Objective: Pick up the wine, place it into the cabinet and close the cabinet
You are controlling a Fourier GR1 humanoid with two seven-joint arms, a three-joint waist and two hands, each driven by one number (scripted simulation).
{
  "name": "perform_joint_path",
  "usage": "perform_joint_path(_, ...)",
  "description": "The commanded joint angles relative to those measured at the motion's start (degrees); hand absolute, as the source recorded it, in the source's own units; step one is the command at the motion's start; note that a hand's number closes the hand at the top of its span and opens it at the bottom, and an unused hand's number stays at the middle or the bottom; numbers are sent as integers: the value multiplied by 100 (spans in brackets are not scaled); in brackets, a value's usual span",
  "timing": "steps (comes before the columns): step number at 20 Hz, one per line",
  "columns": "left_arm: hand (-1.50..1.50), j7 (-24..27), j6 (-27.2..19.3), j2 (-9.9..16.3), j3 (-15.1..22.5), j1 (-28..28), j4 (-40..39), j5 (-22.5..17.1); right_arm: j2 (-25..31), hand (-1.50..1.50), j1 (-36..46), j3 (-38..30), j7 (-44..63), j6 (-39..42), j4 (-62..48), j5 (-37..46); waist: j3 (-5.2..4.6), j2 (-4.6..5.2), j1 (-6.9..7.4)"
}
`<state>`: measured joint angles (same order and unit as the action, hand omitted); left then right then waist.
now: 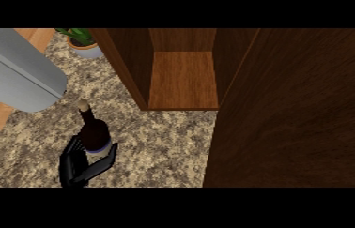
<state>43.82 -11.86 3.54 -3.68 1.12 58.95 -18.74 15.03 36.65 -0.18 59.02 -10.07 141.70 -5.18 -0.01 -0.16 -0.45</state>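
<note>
Nearest, at seven o'clock, my left hand [84,163] curls its fingers and thumb round the base of the wine [94,131], which stands upright on the speckled desk [163,147]. Its pale label band shows just above my fingers; I cannot read any writing on it. From the bottle toward two o'clock runs open desk up to the cabinet [181,77], whose interior stands open. The cabinet door [291,114] swings out along three o'clock. At ten o'clock sits a grey rounded appliance [27,77]; at eleven, a potted plant [81,41].
</note>
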Motion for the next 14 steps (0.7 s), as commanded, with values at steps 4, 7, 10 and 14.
perform_joint_path(4, 150, 351, 62, 30, 292, -420, -255, 451, -57, -150, -249, 89, 601, -68, 845, -468, -3, -10, -59)
perform_joint_path(7, 150, 255, 675, 102, 837, -773, -427, 742, 14, -150, 64, -83, 341, -9, 248, -472, -6, 1, -88)
perform_joint_path(10, 150, 132, 868, 132, 922, -1152, -300, 769, 74, -150, -306, -221, 372, 159, 602, -738, 4, -3, -89)
perform_joint_path(14, 150, -6, 651, -52, 1287, -935, 491, 1040, 48, -150, -65, -154, 433, 3, 360, -558, 1, -13, 18)
